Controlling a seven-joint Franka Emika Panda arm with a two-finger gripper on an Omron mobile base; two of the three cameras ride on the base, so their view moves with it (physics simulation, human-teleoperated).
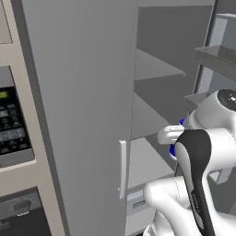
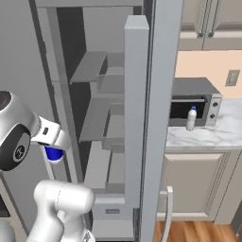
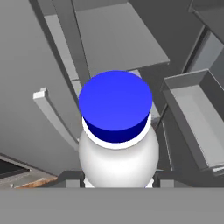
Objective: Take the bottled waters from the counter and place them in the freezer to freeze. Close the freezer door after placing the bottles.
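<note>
one bottle at the freezer, one on the counter yet

we start with the freezer (image 2: 101, 118), the biggest thing before us: it stands open, its grey shelves bare as far as we can see, with no bottle resting on any of them. its freezer door (image 1: 83, 115) is swung wide, the pale bar handle (image 1: 122, 168) low on its edge. to the right, in the right base view, the counter (image 2: 212, 134) runs on over beige cabinets, with the small grey toaster oven (image 2: 194, 106) sitting on it.

our arm reaches toward the open compartment. the gripper (image 3: 118, 177) is closed on the first bottle (image 3: 117, 131), a finger tip pressed to each side of its white body, the blue cap pointing up at the hand camera. the bottle hangs in front of the shelves, not yet set down; its blue cap peeks out beside the wrist in the left base view.

the second bottle (image 2: 191, 118) is upright on the counter, just in front of the toaster oven.

we judge the task under halfway: one bottle is carried but unplaced, the other is untouched, and the door awaits shutting last.
</note>
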